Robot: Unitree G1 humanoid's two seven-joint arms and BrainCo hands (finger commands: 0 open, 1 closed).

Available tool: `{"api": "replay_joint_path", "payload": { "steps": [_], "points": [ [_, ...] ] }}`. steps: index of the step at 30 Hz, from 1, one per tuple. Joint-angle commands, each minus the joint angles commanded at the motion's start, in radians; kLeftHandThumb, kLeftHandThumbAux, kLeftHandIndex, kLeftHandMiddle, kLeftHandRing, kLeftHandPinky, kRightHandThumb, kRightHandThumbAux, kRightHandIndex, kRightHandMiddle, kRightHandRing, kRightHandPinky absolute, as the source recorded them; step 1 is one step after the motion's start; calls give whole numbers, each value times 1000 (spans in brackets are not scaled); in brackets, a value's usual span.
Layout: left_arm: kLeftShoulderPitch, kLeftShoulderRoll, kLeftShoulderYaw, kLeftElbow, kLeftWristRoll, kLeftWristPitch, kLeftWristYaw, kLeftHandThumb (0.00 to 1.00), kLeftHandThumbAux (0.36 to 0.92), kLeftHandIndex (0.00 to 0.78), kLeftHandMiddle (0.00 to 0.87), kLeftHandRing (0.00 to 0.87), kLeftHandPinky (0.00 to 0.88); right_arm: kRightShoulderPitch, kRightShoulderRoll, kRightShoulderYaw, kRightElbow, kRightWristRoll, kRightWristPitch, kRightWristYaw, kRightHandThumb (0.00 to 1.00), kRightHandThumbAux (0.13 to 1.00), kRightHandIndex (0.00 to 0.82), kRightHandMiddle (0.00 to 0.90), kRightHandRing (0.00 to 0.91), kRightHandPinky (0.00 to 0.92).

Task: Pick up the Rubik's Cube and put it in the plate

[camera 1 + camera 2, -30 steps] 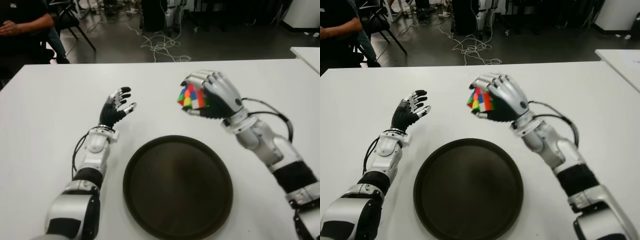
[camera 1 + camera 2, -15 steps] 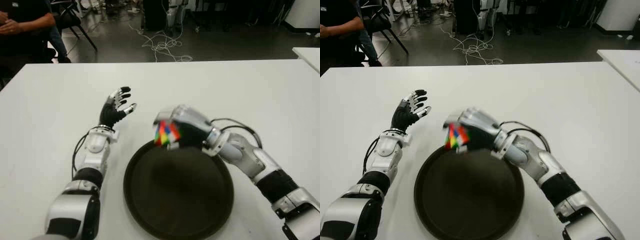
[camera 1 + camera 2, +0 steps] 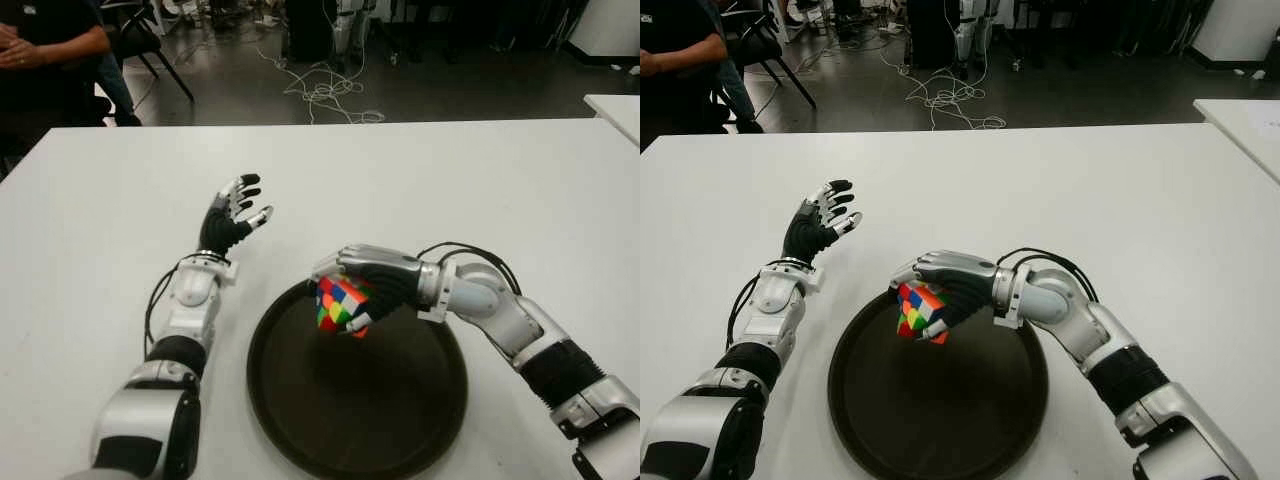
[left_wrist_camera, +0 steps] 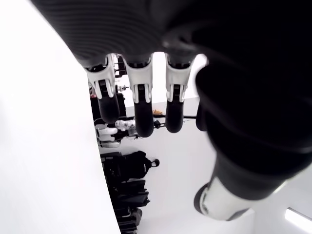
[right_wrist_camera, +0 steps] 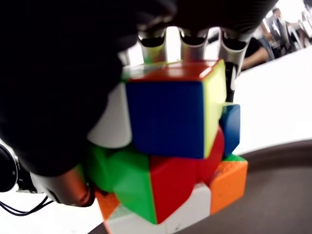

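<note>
Multicoloured cube (image 3: 341, 304) now sits clamped in your right hand (image 3: 368, 283), swung down from beyond the plate (image 3: 420, 430) to just over its far-left part. Release next, I judge. Left hand (image 3: 232, 215) hangs open beside the plate.

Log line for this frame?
right hand: shut on cube, above plate's far-left rim | left hand: open, left of plate, idle | cube not released

A white table (image 3: 90, 200) fronts a dark floor (image 3: 420, 95) strewn with cables (image 3: 325, 90).
</note>
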Motion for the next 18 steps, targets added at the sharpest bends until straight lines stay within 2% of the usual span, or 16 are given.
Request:
{"api": "replay_joint_path", "payload": {
  "steps": [4, 12, 18],
  "points": [
    [1, 0, 0, -2, 1, -1, 2, 5, 833, 215, 187, 151, 124, 4, 11, -5, -2, -9, 8, 1, 678, 734, 427, 733, 746, 744],
    [1, -1, 4, -3, -5, 0, -4, 8, 847, 222, 189, 155, 131, 28, 53, -17, 20, -34, -25, -50, 680, 735, 424, 708, 730, 733],
    [1, 2, 1, -3, -3, 4, -5, 37, 833, 217, 186, 149, 120, 44, 79, -31, 33, -51, -57, -92, 683, 735, 424, 644, 664, 650]
  ]
}}
